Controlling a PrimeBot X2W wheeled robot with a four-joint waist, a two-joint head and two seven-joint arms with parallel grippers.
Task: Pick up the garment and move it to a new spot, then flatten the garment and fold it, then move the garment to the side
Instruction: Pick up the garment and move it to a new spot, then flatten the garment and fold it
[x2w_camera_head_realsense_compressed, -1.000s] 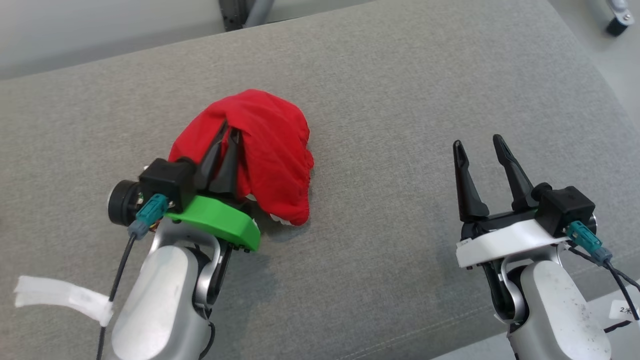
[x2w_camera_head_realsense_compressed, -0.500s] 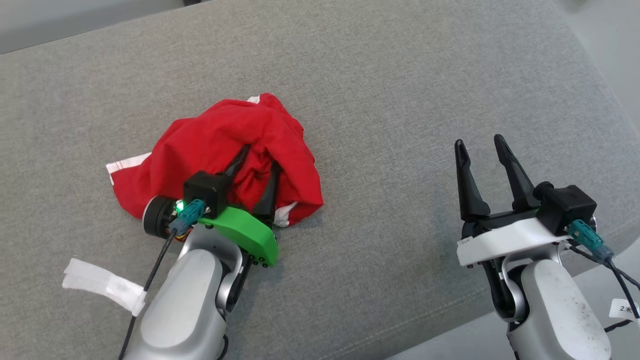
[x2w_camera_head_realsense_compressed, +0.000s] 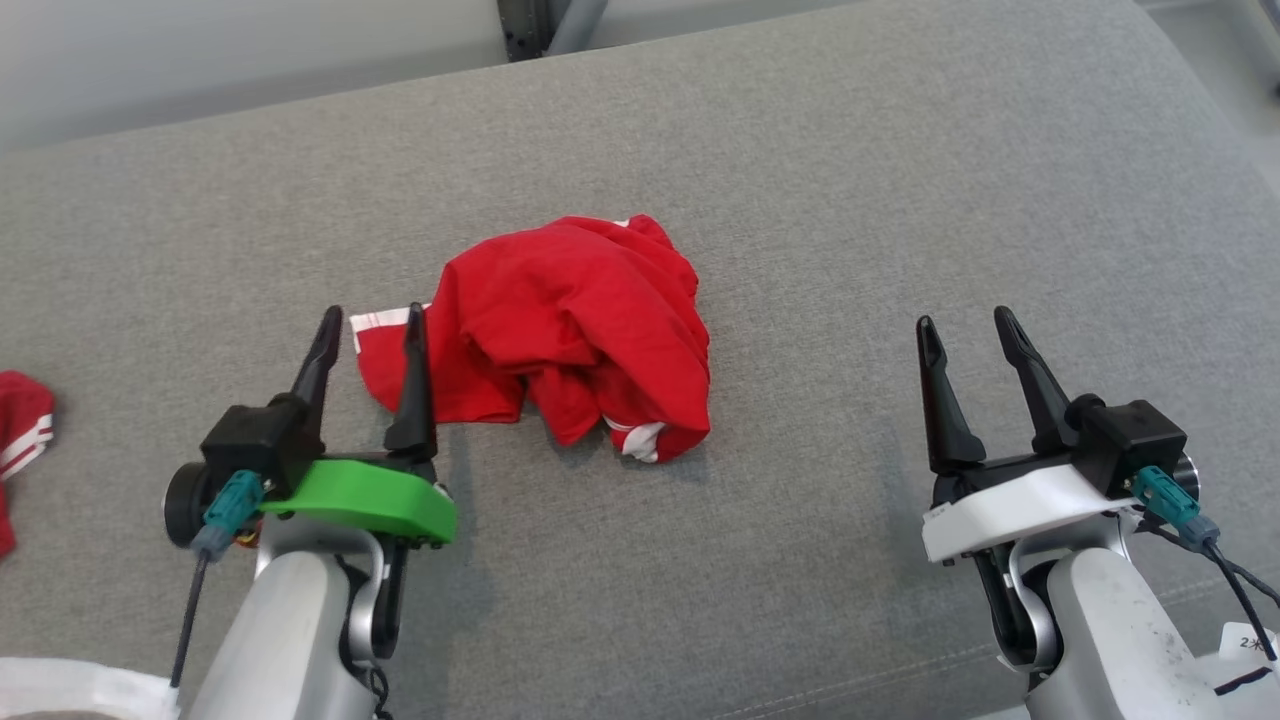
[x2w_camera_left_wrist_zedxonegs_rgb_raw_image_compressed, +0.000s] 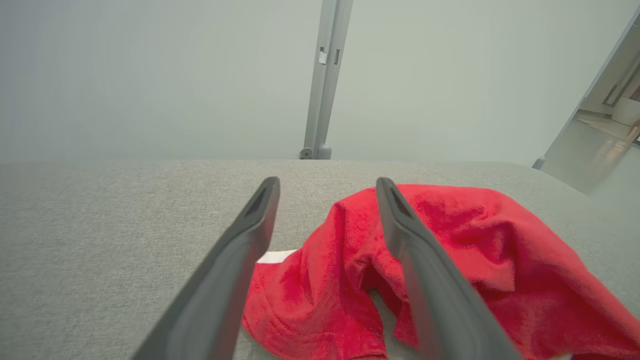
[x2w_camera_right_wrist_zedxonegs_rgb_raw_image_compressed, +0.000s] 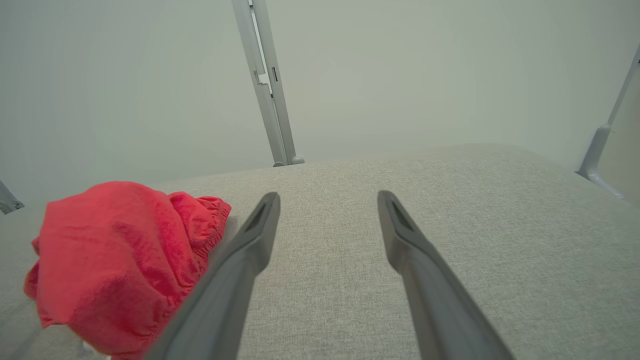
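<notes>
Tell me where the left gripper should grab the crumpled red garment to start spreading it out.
I'd grip the white-striped hem corner of the red garment, coming in from its left side with the open left gripper. That edge lies flat and free on the cushion, apart from the bunched middle.

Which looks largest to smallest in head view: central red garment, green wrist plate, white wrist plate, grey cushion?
Largest: grey cushion
Next: central red garment
Last: green wrist plate and white wrist plate, too alike to rank.
</notes>
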